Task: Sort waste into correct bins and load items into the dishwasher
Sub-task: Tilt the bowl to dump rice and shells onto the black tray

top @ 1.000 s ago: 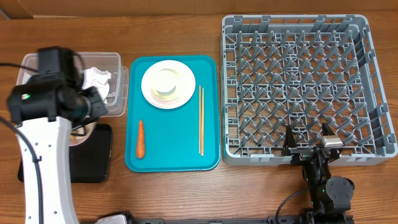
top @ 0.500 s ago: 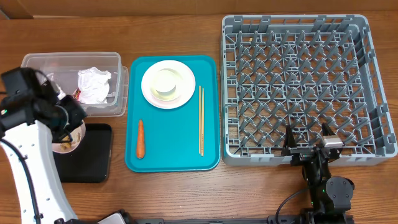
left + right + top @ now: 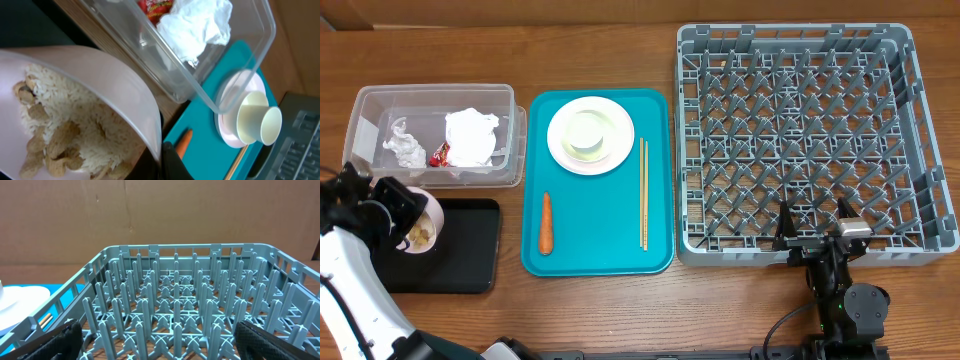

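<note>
Two arms: left gripper (image 3: 400,208) pinches a white bowl (image 3: 420,228) of rice (image 3: 65,100) and peanuts (image 3: 60,137), tilted above the black tray (image 3: 470,255); right gripper (image 3: 817,230), jaws spread, sits at the near edge of the rack (image 3: 800,130). Tissue (image 3: 470,135) lies in the tub (image 3: 430,96).

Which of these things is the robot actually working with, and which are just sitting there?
Part of the job: bowl holding rice and peanuts, tissue, red wrapper, carrot, clear tub, black tray, plate, cup, chopsticks, grey rack.
Just lying about: teal tray, table.
</note>
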